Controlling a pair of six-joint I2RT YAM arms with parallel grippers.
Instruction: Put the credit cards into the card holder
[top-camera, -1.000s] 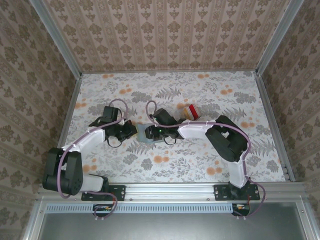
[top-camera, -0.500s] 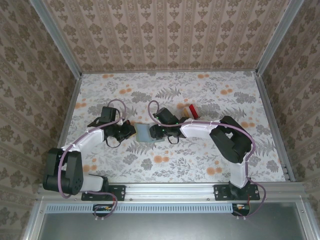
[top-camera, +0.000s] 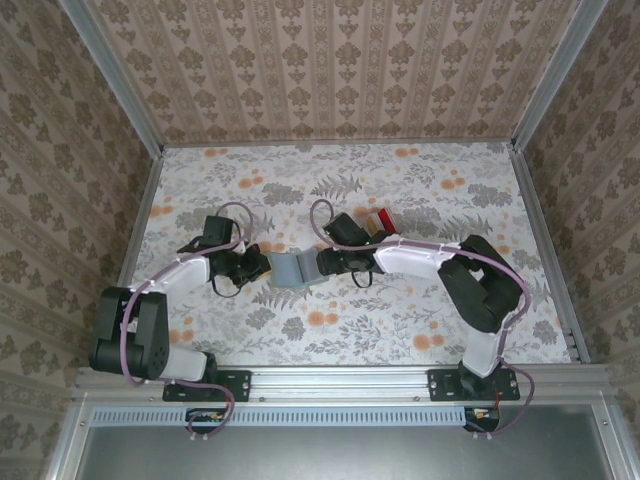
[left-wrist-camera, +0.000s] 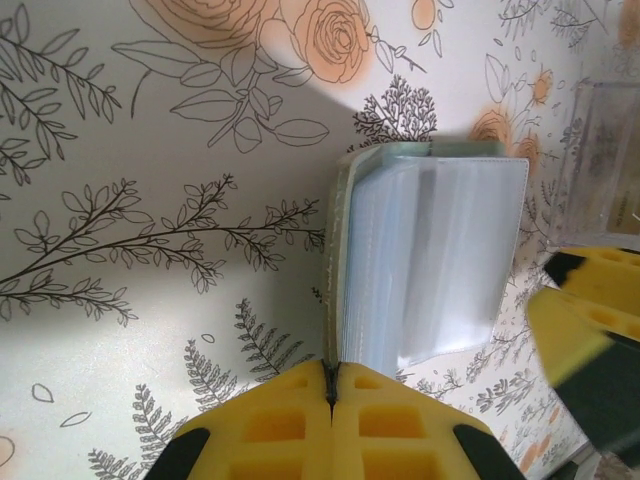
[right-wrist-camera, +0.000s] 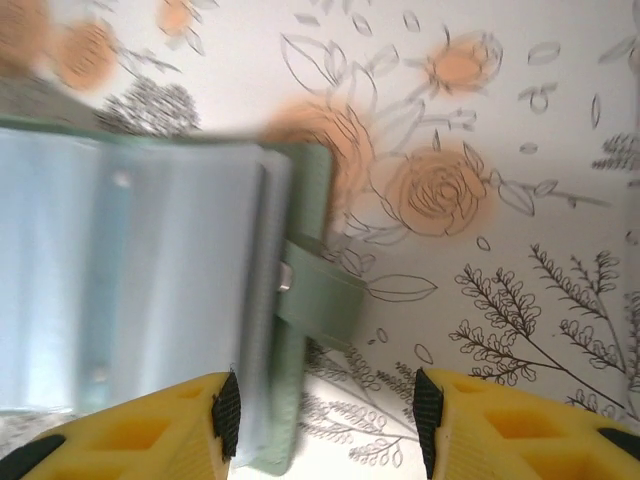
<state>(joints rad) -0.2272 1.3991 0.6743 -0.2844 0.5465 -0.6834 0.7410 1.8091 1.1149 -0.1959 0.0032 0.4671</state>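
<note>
The card holder (left-wrist-camera: 430, 260) is pinched by the left fingers (left-wrist-camera: 270, 425); the right fingers (right-wrist-camera: 500, 425) are spread; a red credit card (top-camera: 381, 221) is half hidden.

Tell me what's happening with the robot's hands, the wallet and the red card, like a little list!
table: covered in a flower pattern
card holder: grey-green, lying open between the two grippers
clear pockets: facing up, no card seen in them
left gripper: shut, pinching the card holder's edge
right gripper: jaws apart, at the holder's other edge
strap: sticks out from the holder, near the right gripper
red card: farther back on the table, not in the holder
</note>
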